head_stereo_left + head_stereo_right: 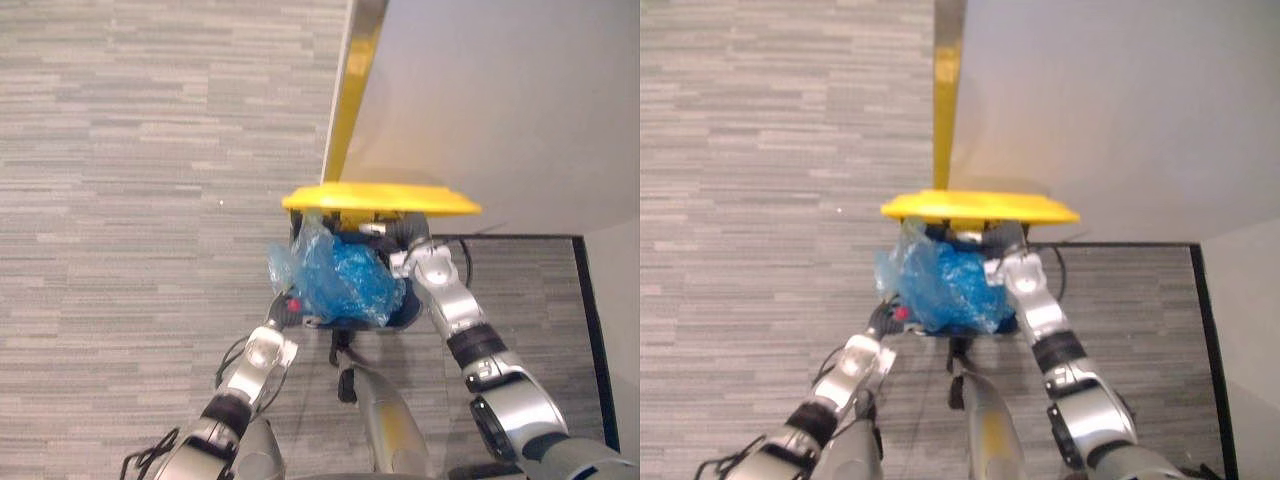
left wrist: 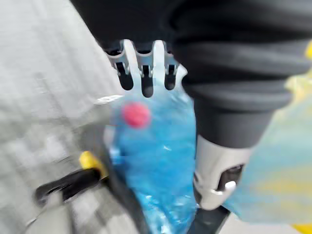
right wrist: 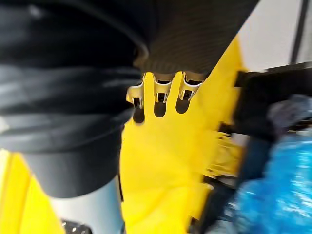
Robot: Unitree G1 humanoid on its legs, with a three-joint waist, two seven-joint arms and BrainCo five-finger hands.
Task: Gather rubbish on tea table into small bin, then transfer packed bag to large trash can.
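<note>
Blue crinkled film takes up the middle of the scene. The blue bag (image 1: 345, 280) bulges up out of the large trash can, a dark tub whose rim shows under the bag's right side. The bag is stuffed full and rumpled, with a loose pale flap at its upper left. Something small and red (image 1: 294, 304) sits at its lower left; what else is inside cannot be made out. Can and bag sit between the two arms above the grey carpet floor (image 1: 150, 150). They are just below a yellow lid (image 1: 380, 200) that juts out at the foot of the pale wall (image 1: 500, 100). That lid is the top of the large trash can.

The left robot hand (image 1: 283, 312) lies against the bag's lower left side, by the red piece. The right robot hand (image 1: 405, 238) is at the bag's upper right, tucked close under the yellow lid. Both are open, so neither grips the bag.

The bag looks light, soft and slippery. A squeeze on its belly would likely just dent it and let it slide, and the thin film could tear if it snags on the can's rim or the lid's edge. The loose film at the top, gathered together, seems the surest place to take hold. While the bag is in the can, the stiff can walls give a firmer purchase.
</note>
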